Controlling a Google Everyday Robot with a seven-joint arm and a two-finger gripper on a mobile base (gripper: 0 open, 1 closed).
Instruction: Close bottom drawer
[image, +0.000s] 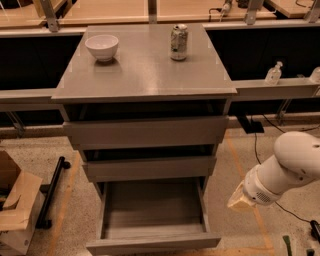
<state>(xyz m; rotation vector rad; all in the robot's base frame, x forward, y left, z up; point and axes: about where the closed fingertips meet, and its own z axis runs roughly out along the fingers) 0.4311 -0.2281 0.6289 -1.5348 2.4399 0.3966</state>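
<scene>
"Where's the drawer (152, 215)?"

"At 6 o'clock, pulled way out. The tool (241, 200) hangs at 4 o'clock, beside it, not touching. It's shut."

"How should it push?"

"From the front, in the middle, straight toward 12 o'clock."

"Anything in the way?"

"I think not. The bowl (102, 46) and can (178, 42) sit up on the table (145, 75)."

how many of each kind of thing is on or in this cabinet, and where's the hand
drawers: 3, the top drawer, middle drawer and bottom drawer, the last pulled out
bowls: 1, the white bowl on the cabinet top
cans: 1, the can on the same top
total: 5
The hand hangs low, right of the bottom drawer, not touching it.
</scene>
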